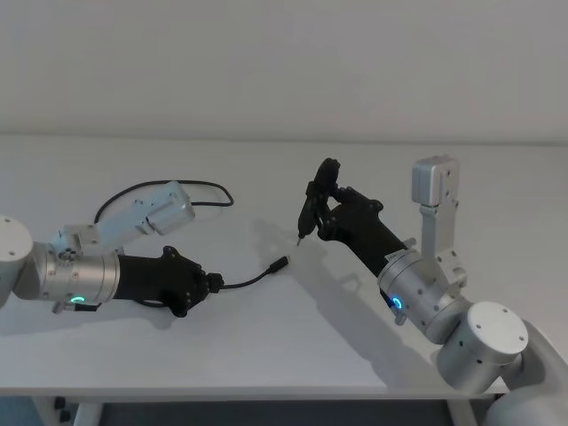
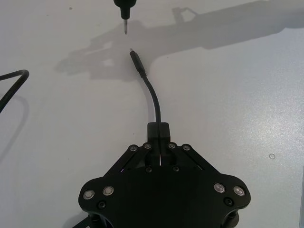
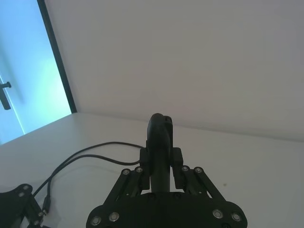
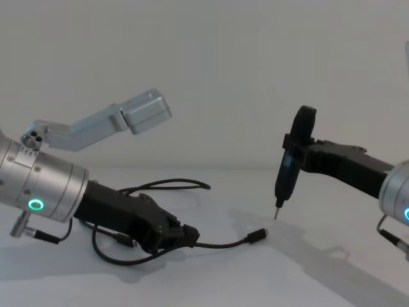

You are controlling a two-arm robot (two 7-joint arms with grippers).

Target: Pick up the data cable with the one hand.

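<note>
The data cable is found left of centre in the head view, lying on the white table. One plug end rests just below the frame centre, while the rest of the cord is looped back toward the upper left of the frame. The left gripper is positioned low at the left, with its jaws pressed together on the cord a short way behind the plug; in the left wrist view the cable is seen emerging from between the fingertips. The right gripper is held above the table right of centre, pinching a pen-like tool whose metal tip points down, near the free plug but apart from it.

The cable is judged light, thin and limp. Stiffness is expected only at the moulded plug, so a hold just behind that end gives the best control. The trailing length is expected to drag and sag when raised. A smooth jacket may slip under a weak pinch.
</note>
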